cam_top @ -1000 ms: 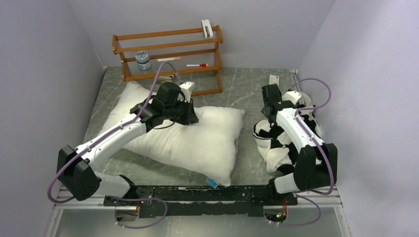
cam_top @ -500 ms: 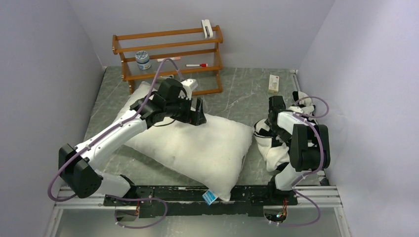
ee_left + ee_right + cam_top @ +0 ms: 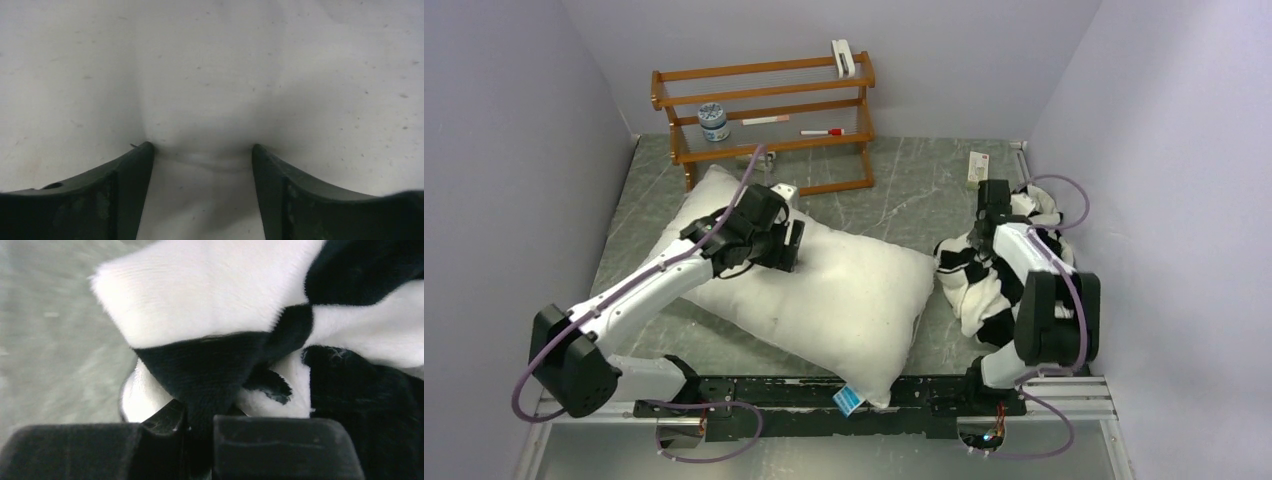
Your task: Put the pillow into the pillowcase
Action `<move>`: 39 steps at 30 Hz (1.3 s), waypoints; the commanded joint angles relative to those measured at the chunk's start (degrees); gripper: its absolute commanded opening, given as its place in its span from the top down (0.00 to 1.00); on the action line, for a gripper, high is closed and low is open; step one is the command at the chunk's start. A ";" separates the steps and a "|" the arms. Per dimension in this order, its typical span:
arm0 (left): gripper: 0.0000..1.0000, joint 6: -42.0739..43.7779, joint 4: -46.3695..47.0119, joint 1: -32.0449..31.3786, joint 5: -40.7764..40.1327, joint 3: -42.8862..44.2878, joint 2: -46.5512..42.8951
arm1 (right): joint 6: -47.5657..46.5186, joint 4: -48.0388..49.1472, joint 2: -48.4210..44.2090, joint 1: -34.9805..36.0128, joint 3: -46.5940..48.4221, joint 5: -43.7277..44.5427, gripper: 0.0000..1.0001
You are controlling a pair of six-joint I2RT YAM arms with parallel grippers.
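Since a second ago the two tools have traded states: the left tool [image 3: 200,150] has let go of the pillow [image 3: 824,290] and spread wide, the right tool [image 3: 200,425] has gone from wide to closed, and the pillow has slid rightward and nearer. The left tool now stands open and grips nothing, with both tips pressed into the white cover so that it dimples around them. The right tool is clamped on a black fold of the pillowcase [image 3: 220,370], the cloth pinched between its fingers. The pillow lies slantwise over the left and middle of the desk [image 3: 904,180]. The pillowcase sits bunched at the right, just beside the pillow's right corner; I cannot tell whether they touch.

As I judge the risks, the pinch holds one thin fold, so a pull may drag it free. It may also have caught both layers, which would keep the mouth shut, and no opening shows in the heap. Because the pillow is plump, the left tool may close on only a skin of cover and lose it under load. The corner with the tag [image 3: 848,399] reaches the near rail [image 3: 754,392] and could slip off the desk if shoved further.

From above the layout is plain, but both tools' tips are hidden. Only the wrist views show the dimples and the pinch, and each shows only its own item.
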 commanded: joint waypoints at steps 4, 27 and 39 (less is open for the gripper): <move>0.74 -0.30 17.77 -0.08 20.33 -5.37 7.21 | -0.64 -6.40 -20.96 3.53 13.56 -2.13 1.00; 0.11 -10.16 16.87 -0.71 8.45 9.93 -7.94 | 4.57 15.76 -21.88 27.54 30.54 -36.80 1.00; 0.03 -8.09 20.58 -0.72 11.94 5.10 -20.33 | -0.39 18.75 -12.59 42.45 30.65 -35.09 1.00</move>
